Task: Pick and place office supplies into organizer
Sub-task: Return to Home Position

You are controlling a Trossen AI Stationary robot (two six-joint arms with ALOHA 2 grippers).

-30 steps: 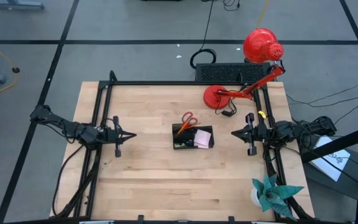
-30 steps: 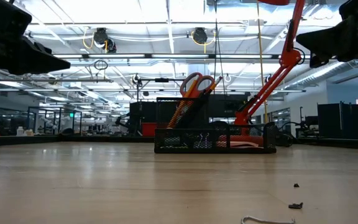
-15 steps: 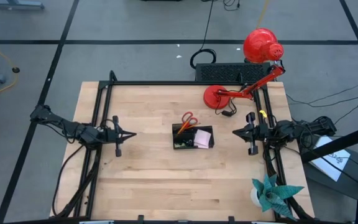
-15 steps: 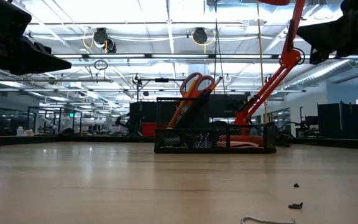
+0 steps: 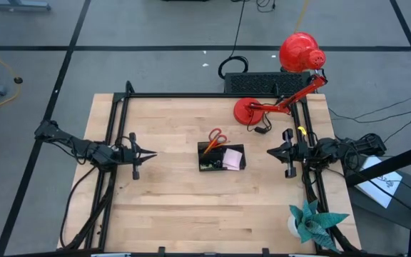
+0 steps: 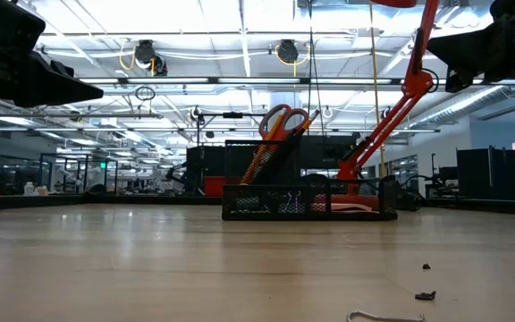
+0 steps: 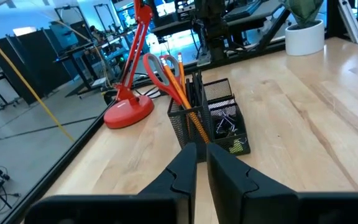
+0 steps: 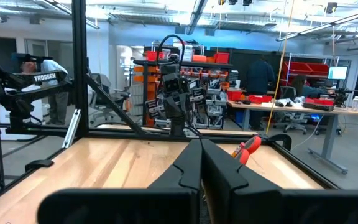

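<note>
Black mesh desk organizer point(image 5: 222, 158) mid-table, red-handled scissors point(image 5: 216, 135) standing inside (smaller contents indistinct). Flanked by left gripper point(image 5: 150, 153), fingers slightly open, and right gripper point(image 5: 270, 151), fingers closed.

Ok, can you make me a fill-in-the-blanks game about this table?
The red-handled scissors stand in the black ____.
The sticky-note pad next to them is ____.
The left gripper, slightly open, and right gripper, shut, hold ____.
Missing words: organizer; pink; nothing.

High camera looks straight down on the pale wooden table point(image 5: 170, 207); low camera, at tabletop level, shares the black mesh organizer point(image 5: 212, 164).
</note>
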